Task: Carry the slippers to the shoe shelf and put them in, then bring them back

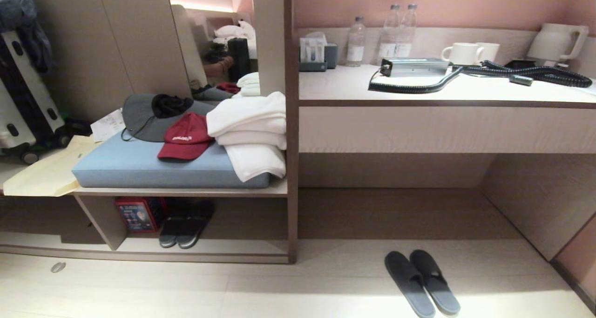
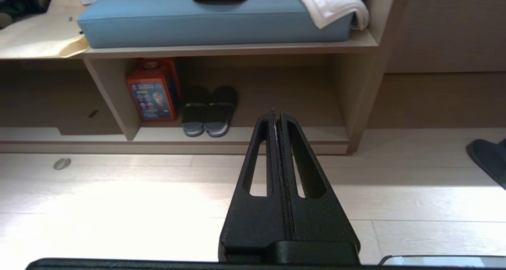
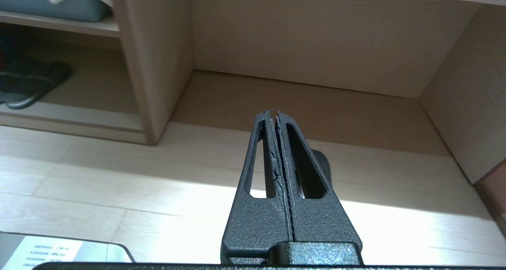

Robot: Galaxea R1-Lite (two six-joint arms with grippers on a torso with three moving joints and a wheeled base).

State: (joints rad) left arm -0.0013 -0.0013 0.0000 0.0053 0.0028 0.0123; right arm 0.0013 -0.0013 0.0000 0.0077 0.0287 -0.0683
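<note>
— What sort of place is this looking like?
— A hotel room: water bottles (image 1: pixel 390 33), cups (image 1: pixel 463 53) and a kettle (image 1: pixel 557 41) are sitting on the desk (image 1: pixel 465 92), folded towels (image 1: pixel 249 131) are lying beside a red cap.

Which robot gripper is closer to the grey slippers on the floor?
Right. The right gripper hangs shut high above the slippers, one poking out behind it. The left gripper, also shut, faces the shoe shelf, slippers off at that view's edge.

Slippers (image 1: pixel 422 282) on pale floor (image 1: pixel 279 290)
</note>
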